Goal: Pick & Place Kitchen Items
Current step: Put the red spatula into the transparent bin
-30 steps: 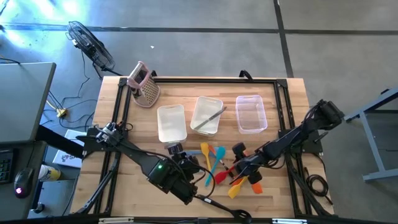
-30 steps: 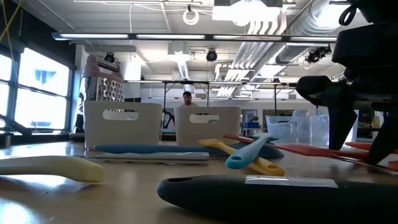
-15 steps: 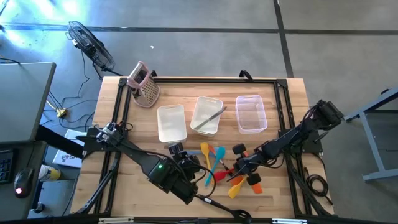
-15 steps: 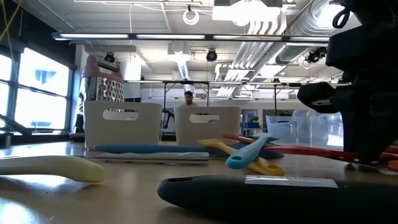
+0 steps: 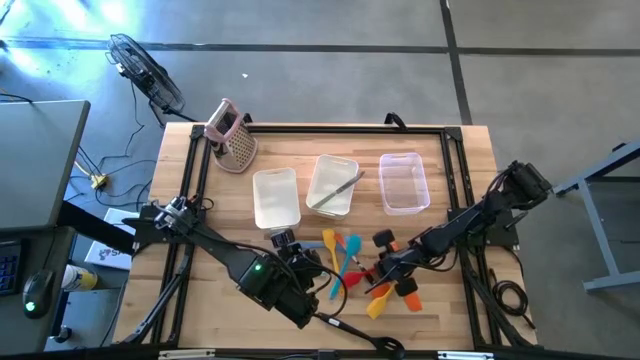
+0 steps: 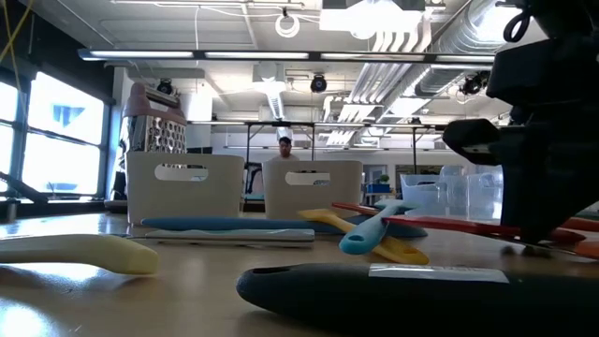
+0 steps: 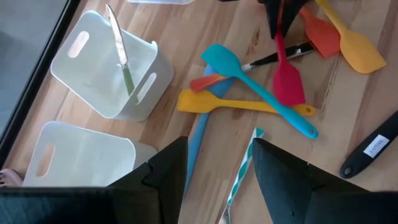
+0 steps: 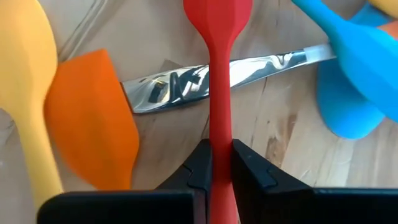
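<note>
The kitchen items lie in a loose pile near the table's front middle: a red spatula (image 8: 219, 74), blue spatula (image 7: 261, 87), yellow spatula (image 7: 242, 104), orange spatula (image 8: 93, 118) and a knife (image 8: 186, 84) whose blade lies under the red handle. My right gripper (image 5: 381, 268) stands over the pile, shut on the red spatula. My left gripper (image 7: 217, 155) hovers open at the pile's left, above a long blue utensil (image 7: 196, 149) and a striped one (image 7: 242, 171). My right gripper pinches the red spatula's handle (image 8: 219, 134) between its two fingers, one on each side, some way back from the head. The fingers come from above, slanting in from the table's right. The handle crosses over the knife blade. I cannot tell whether the spatula is off the table.
Three bins stand in a row behind the pile: a white one (image 5: 275, 197), a middle one (image 5: 332, 185) holding a utensil, and a clear one (image 5: 404, 183). A metal grater (image 5: 232, 135) stands at the far left. A black ladle handle (image 6: 374, 285) lies near the front edge.
My right gripper has shut its fingers on the red spatula's handle; a second ago they stood apart.
</note>
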